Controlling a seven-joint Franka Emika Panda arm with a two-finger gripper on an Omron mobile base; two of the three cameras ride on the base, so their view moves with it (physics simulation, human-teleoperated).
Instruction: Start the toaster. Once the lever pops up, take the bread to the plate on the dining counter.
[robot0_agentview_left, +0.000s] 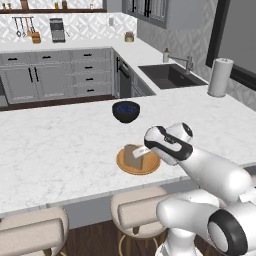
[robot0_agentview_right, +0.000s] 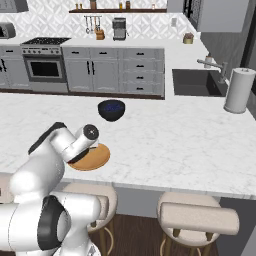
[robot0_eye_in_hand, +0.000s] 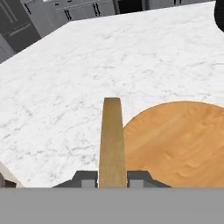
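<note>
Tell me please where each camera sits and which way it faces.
Left base view: behind the arm's left, facing the dining counter; arm lower right.
Right base view: behind its right, same counter; arm lower left.
Hand view: on the hand, looking along the fingers gripping the bread.
All share the plate.
</note>
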